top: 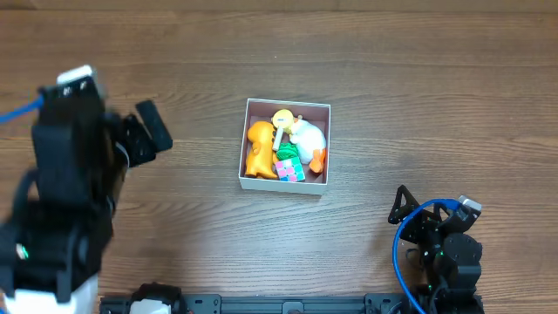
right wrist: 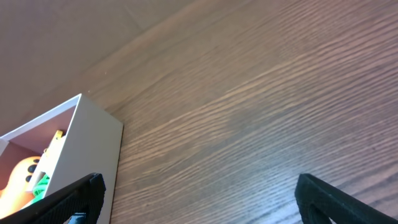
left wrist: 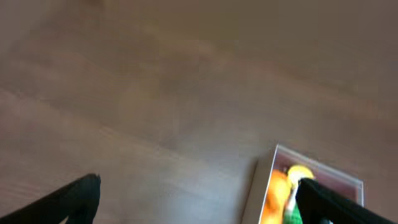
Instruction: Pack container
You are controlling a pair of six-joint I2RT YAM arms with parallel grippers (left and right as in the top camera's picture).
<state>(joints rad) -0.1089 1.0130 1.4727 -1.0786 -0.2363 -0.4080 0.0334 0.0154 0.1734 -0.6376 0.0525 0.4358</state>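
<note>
The container (top: 247, 180), a shallow white box with a pink inside, sits mid-table. It holds several small toys: an orange figure (top: 259, 150), a white duck (top: 307, 134), a yellow piece (top: 282, 117) and a green and pink piece (top: 289, 165). My left gripper (top: 150, 129) is open and empty, raised to the left of the box. In the left wrist view (left wrist: 199, 202) the box (left wrist: 258, 186) lies at the lower right. My right gripper (top: 403, 208) is open and empty at the front right. In the right wrist view (right wrist: 199, 199) the box wall (right wrist: 87, 149) is at the left.
The brown wooden table (top: 392, 78) surrounds the box. A blue cable (top: 399, 257) loops by the right arm's base at the front right. The left arm's bulky body (top: 65, 192) stands at the left edge.
</note>
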